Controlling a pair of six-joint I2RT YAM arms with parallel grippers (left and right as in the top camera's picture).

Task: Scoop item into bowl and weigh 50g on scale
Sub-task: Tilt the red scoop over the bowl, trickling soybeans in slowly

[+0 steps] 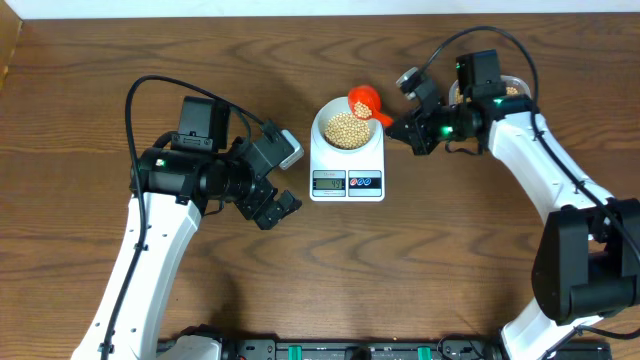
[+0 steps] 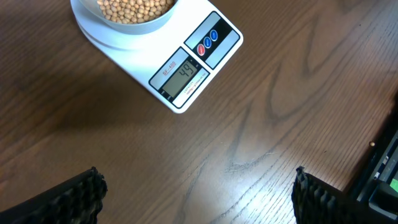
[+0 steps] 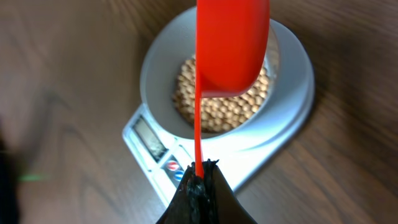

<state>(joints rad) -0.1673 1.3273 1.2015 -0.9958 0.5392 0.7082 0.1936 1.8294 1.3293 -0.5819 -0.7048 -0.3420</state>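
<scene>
The right gripper (image 3: 200, 177) pinches the red scoop (image 3: 231, 50) by its handle, cup above the bowl (image 3: 157, 68) of beans (image 3: 217, 109) on the scale (image 2: 186, 68). The left gripper (image 2: 199, 193) gapes empty over the desk (image 2: 280, 112) nearby.

The red scoop (image 1: 364, 101) hangs over the bowl's (image 1: 320, 127) back right rim, and the right gripper (image 1: 398, 124) holding its handle bars the scale's (image 1: 372, 166) right side. The bowl's left and front stand clear from above. The left gripper (image 1: 268, 190), jaws wide, sits near the scale's front left. Bare table (image 1: 430, 270) spreads in front of the scale.
</scene>
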